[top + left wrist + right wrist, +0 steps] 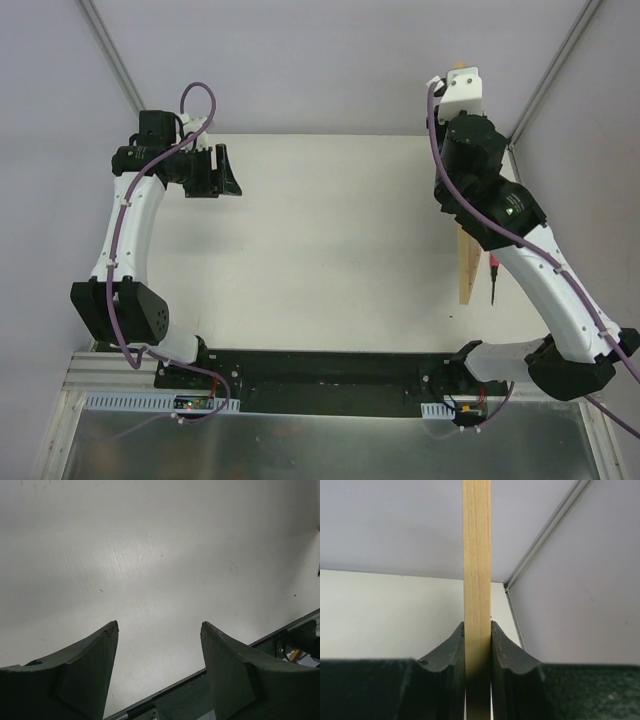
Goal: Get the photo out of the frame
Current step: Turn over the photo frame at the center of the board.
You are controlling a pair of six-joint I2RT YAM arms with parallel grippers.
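While right gripper (477,628) pinches, frame (476,540) between fingers (449,652)

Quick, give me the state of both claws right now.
Left claw: open, holding nothing.
Right claw: closed on the edge of the wooden frame.

The frame (468,270) stands edge-on at the table's (330,240) right side.

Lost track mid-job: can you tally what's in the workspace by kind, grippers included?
Grippers: 2 (left gripper open, right gripper shut)
Wood frame: 1, clamped edge-on in the right gripper
Small red-tipped item, unclear what: 1
Total: 4
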